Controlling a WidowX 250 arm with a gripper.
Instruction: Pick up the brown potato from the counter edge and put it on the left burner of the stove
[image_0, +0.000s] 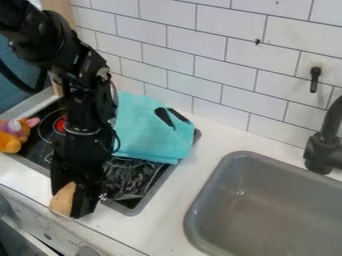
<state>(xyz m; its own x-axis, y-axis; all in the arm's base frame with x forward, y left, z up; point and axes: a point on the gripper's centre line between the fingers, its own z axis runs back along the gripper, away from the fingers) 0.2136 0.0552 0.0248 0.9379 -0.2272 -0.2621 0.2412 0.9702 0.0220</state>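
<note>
Knob (87, 250), bottom edge at left, on the front below the counter (167, 220). Tan piece (63, 200), lower left, by the stove's near edge: grasped in the claw (71, 199), fingers flanking it, presumably against slipping. Stove (133, 186), left, with red-centred burner (61, 124). Teal cloth (150, 132), upper left of centre, spread partly over the stove, perhaps to dry. Plush toy (15, 134), left edge, seemingly set aside. Grey sink (234, 167), lower right; black tap (322, 150) beside it, presumably to fill it.

Matt gray sink (267, 182), glossy stovetop (133, 180).
</note>
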